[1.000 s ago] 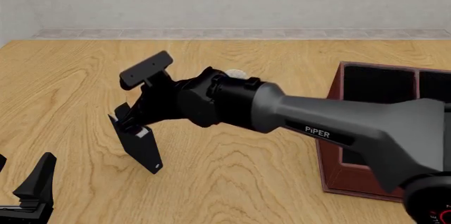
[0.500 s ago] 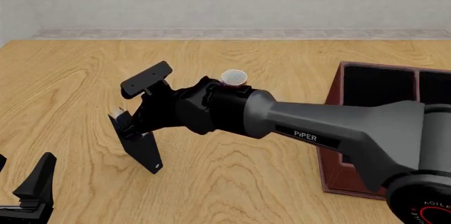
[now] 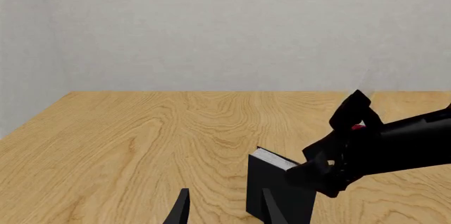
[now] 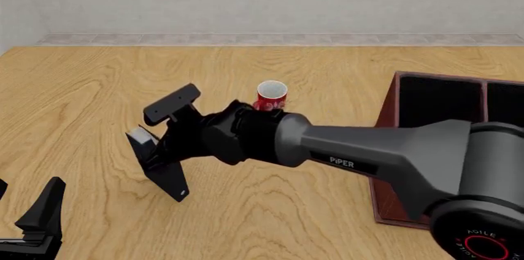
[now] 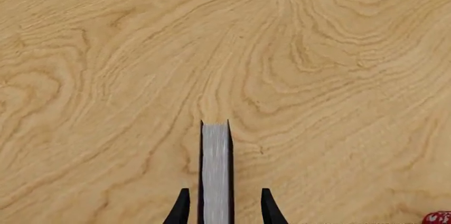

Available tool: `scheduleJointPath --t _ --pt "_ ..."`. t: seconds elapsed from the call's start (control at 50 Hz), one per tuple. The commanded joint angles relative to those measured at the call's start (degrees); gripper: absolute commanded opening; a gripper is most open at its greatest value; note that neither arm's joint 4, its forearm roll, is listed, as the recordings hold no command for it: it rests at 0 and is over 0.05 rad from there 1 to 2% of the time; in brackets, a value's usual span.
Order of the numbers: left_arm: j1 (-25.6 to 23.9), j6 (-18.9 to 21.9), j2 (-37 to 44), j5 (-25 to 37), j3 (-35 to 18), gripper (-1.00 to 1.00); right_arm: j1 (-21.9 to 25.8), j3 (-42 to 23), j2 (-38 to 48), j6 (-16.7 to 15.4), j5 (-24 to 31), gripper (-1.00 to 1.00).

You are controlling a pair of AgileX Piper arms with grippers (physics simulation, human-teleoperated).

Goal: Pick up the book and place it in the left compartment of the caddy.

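The thin black book (image 4: 166,174) with white page edges stands upright and tilted on the table left of centre. My right gripper (image 4: 154,149) is open and straddles the book's top; in the right wrist view both fingers (image 5: 181,208) stand a little apart from the book (image 5: 215,171) on either side. The left wrist view shows the book (image 3: 278,189) with the right gripper (image 3: 320,174) over it. The dark red-brown caddy (image 4: 385,156) sits at the right, its long left compartment (image 4: 430,97) black-lined. My left gripper (image 4: 37,223) is open and empty at the near left.
A red patterned mug (image 4: 272,95) stands behind the right arm, between the book and the caddy; its edge shows in the right wrist view (image 5: 438,217). The right arm's forearm (image 4: 369,149) stretches across the table from the right, partly covering the caddy.
My right arm has dropped lower over the book's top, uncovering the mug behind it. The book and the left gripper have not moved.
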Motion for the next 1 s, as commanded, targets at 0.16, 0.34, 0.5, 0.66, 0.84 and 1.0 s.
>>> scheduleJointPath --t 0.16,0.34,0.5,0.66,0.84,1.0 --pt "0.0 0.0 0.0 0.0 0.0 1.00 -0.5 0.7 1.9 0.5 -1.0 1.00" --pt "0.0 0.0 0.0 0.0 0.0 1.00 -0.3 0.6 2.6 0.9 -1.2 1.00" --pt "0.0 0.0 0.0 0.0 0.0 1.00 -0.4 0.6 3.1 1.1 -1.4 1.00" --pt "0.0 0.0 0.0 0.0 0.0 1.00 -1.3 1.4 3.3 0.5 -2.5 1.00" --pt "0.0 0.0 0.0 0.0 0.0 1.00 -3.0 3.5 1.4 -1.3 -4.7 -1.00" --pt "0.0 0.0 0.0 0.0 0.0 1.00 -3.1 4.5 -0.4 -2.4 -5.5 -1.00"
